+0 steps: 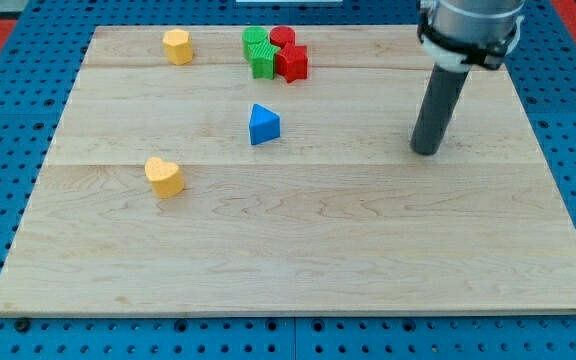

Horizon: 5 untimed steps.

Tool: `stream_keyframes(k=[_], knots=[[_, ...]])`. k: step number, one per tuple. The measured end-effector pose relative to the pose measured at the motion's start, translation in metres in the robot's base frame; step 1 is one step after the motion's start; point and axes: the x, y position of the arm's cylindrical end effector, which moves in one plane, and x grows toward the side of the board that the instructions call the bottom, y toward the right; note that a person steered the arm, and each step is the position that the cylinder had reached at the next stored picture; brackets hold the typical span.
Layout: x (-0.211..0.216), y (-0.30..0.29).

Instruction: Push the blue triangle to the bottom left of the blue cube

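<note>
The blue triangle (263, 125) lies on the wooden board (298, 250), a little left of centre in the upper half. No blue cube shows anywhere in this view. My tip (426, 151) rests on the board at the view's right, well to the right of the blue triangle and slightly lower, not touching any block. The dark rod rises from it toward the top right corner.
A yellow block (177, 46) sits near the top left. A yellow heart-shaped block (165, 177) lies at the left, below the triangle. Two green blocks (259, 53) and two red blocks (289, 56) cluster at the top centre. Blue pegboard (8, 120) surrounds the board.
</note>
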Motion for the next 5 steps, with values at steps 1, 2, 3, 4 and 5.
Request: stream_keyframes(k=[1,2,3,4,5], knots=[[0.015,-0.044],[-0.021,-0.052],[-0.039,-0.016],[-0.018,-0.034],[0.002,-0.119]])
